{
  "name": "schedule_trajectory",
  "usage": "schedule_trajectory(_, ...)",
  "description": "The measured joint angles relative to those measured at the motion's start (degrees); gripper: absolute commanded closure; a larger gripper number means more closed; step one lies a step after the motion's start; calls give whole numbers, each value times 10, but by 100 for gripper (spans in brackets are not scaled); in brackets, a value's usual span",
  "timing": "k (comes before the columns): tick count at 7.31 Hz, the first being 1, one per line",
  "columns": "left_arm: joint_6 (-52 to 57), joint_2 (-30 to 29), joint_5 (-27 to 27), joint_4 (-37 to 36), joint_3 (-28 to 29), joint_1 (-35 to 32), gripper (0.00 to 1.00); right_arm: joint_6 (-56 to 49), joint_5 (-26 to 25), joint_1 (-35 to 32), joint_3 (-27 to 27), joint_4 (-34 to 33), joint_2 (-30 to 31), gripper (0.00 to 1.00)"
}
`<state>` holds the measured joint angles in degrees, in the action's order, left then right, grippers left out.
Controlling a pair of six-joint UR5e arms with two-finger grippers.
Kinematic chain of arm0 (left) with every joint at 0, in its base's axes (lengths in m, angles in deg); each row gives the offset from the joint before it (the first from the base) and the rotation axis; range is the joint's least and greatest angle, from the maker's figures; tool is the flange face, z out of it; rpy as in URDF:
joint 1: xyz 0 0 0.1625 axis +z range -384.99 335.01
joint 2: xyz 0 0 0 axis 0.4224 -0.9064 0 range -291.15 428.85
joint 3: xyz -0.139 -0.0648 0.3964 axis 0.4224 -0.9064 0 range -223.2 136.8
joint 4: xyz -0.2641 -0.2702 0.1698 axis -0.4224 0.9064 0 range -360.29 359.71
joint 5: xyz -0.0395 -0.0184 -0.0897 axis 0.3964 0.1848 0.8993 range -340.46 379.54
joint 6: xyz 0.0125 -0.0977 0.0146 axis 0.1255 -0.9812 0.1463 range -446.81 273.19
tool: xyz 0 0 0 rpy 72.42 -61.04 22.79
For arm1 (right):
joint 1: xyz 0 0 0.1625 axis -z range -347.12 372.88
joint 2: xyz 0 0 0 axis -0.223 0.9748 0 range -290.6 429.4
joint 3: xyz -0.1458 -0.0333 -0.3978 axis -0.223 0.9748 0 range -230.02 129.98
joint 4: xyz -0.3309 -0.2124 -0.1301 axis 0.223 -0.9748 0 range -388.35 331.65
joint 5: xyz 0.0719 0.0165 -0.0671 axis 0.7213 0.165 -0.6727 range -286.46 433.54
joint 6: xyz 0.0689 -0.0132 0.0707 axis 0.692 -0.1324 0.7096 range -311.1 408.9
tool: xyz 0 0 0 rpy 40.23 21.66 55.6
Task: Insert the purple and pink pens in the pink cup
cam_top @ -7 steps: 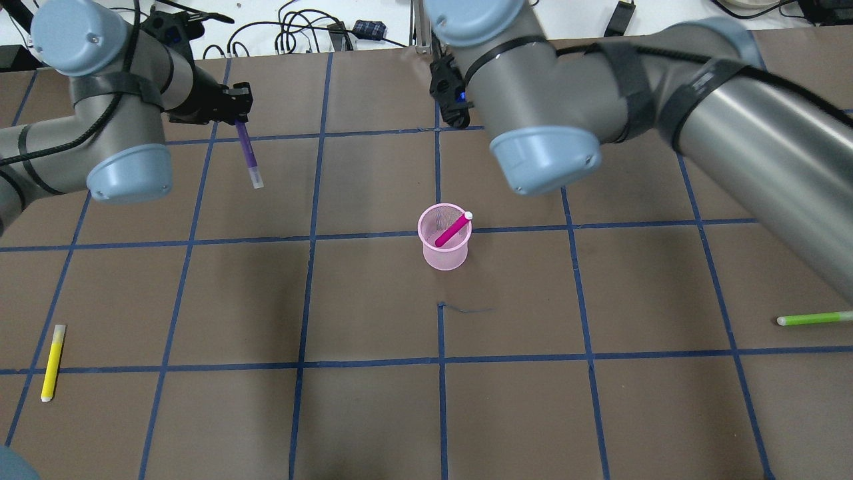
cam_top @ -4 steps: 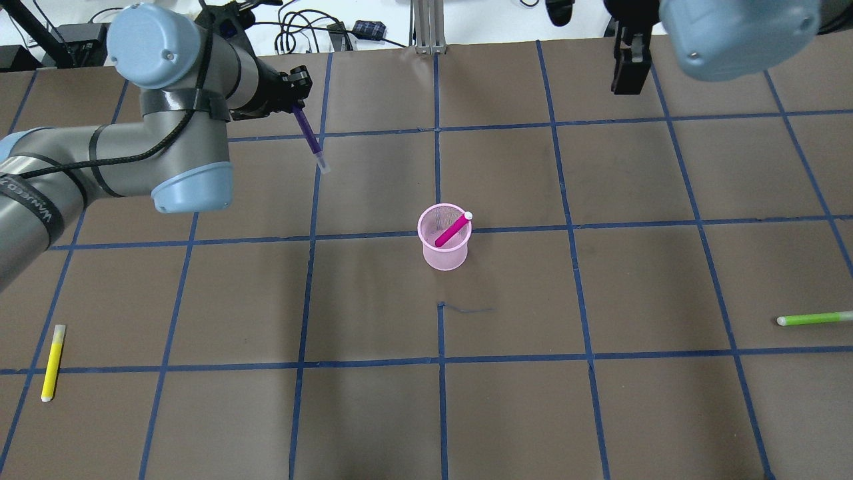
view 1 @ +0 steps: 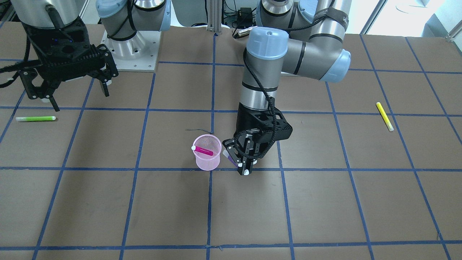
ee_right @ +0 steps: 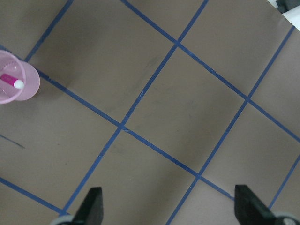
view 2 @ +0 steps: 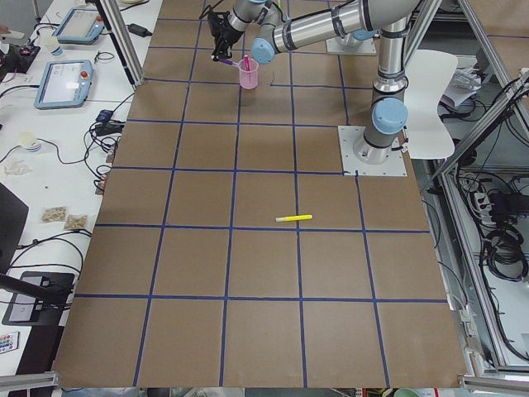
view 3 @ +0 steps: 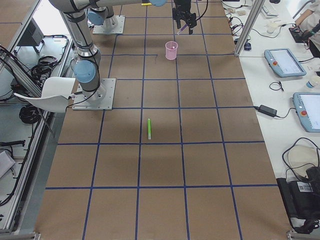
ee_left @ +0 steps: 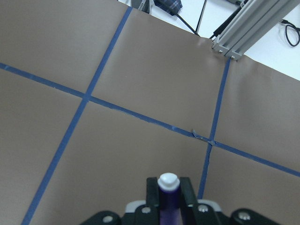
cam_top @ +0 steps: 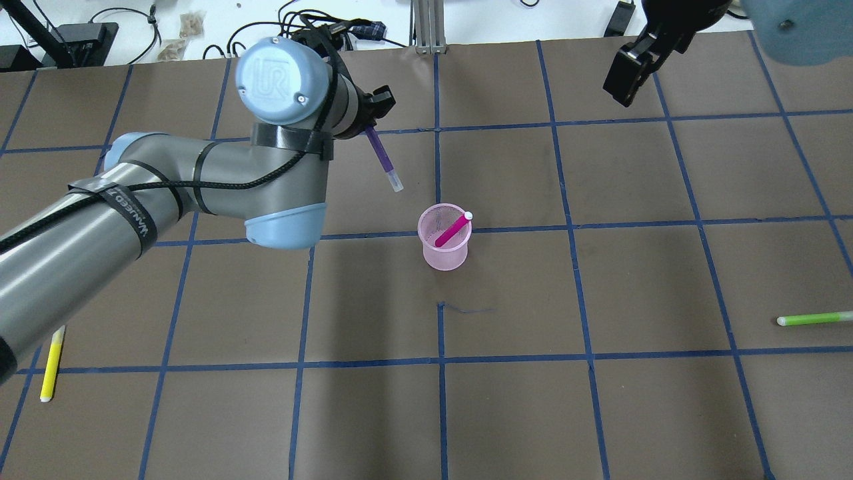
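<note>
The pink mesh cup (cam_top: 444, 248) stands upright near the table's middle, with the pink pen (cam_top: 453, 229) leaning inside it. My left gripper (cam_top: 370, 123) is shut on the purple pen (cam_top: 384, 159), which hangs tilted, tip down, left of and behind the cup. In the front-facing view this gripper (view 1: 246, 167) hovers right beside the cup (view 1: 206, 155), not over it. The left wrist view shows the pen's white end (ee_left: 168, 181) between the fingers. My right gripper (view 1: 82, 102) is open and empty, far from the cup; it also shows in the right wrist view (ee_right: 171, 211).
A yellow pen (cam_top: 52, 363) lies at the near left and a green pen (cam_top: 813, 319) at the near right. Cables and an aluminium post (cam_top: 426, 27) sit beyond the table's far edge. Blue tape lines grid the brown table.
My left arm has swung right with the purple pen, from the far left to just beside the cup. My right arm has pulled away to the far right.
</note>
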<state>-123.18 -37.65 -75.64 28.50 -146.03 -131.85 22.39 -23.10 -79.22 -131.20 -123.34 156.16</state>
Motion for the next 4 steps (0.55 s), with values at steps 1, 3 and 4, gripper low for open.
schedule_trajectory(1,-17,-4,-17,-1,0,-24,100,93,2,0,2,4,6,0)
schedule_trajectory(3,-28,-17,-32,-2,-1,-58,100,245,2,0,-1,12,25,0)
schedule_trajectory(4,-30,-23,-34,-2,-1,-67,100,279,3,0,-3,15,31,0)
